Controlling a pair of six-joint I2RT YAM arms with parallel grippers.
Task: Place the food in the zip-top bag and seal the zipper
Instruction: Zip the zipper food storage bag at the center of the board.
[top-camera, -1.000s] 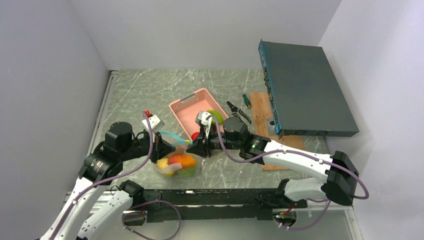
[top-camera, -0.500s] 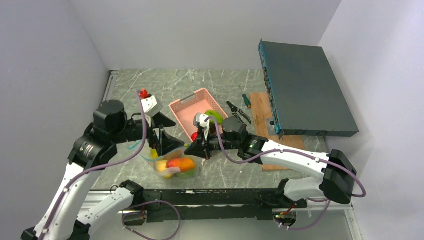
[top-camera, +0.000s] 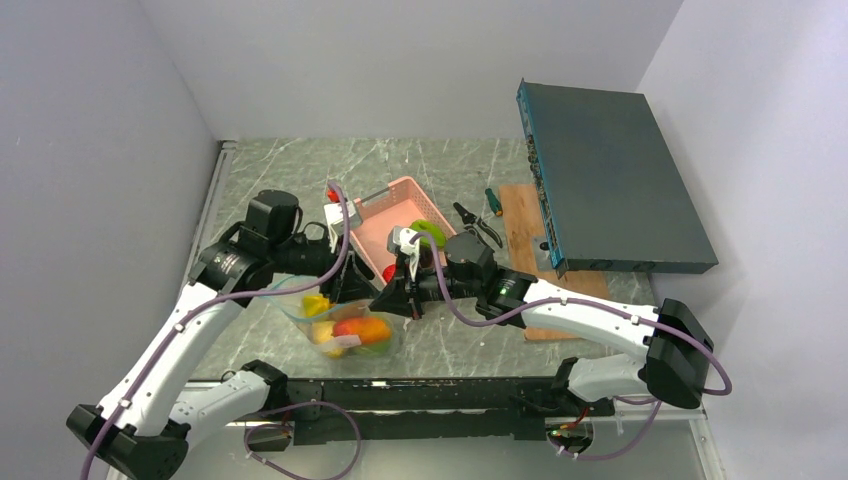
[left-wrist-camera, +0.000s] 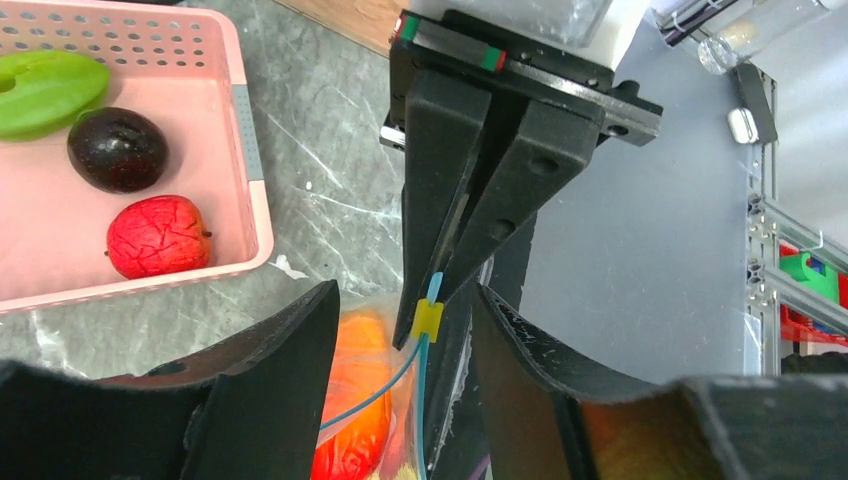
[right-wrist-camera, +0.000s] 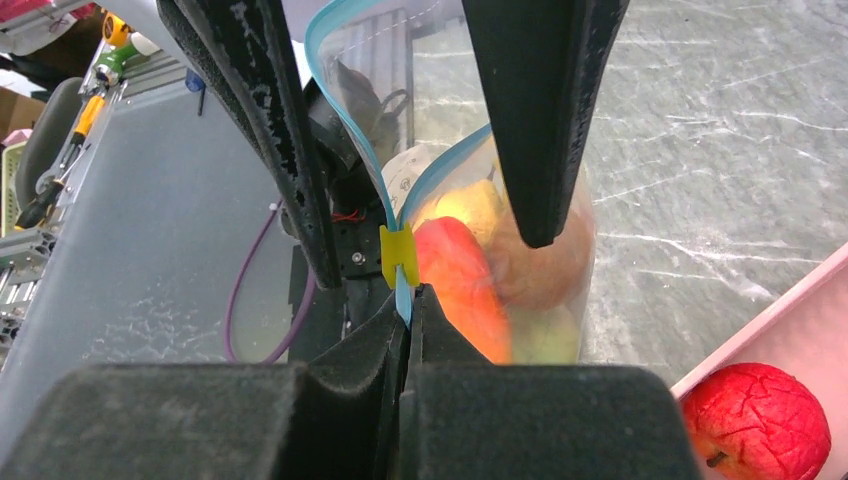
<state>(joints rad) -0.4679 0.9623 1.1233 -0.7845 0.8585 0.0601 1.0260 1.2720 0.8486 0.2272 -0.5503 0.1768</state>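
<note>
Three food pieces (left-wrist-camera: 158, 236) lie in the pink basket (left-wrist-camera: 250, 150), upper left in the left wrist view; the right wrist view shows one. Lower centre, the right gripper (right-wrist-camera: 410, 300) pinches the zipper (right-wrist-camera: 345, 95) of the clear, gaping zip-top bag (top-camera: 340, 330); the left gripper (left-wrist-camera: 402, 295) is spread.

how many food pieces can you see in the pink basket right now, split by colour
green piece: 1
dark purple piece: 1
red piece: 1
total showing in the pink basket: 3
</note>
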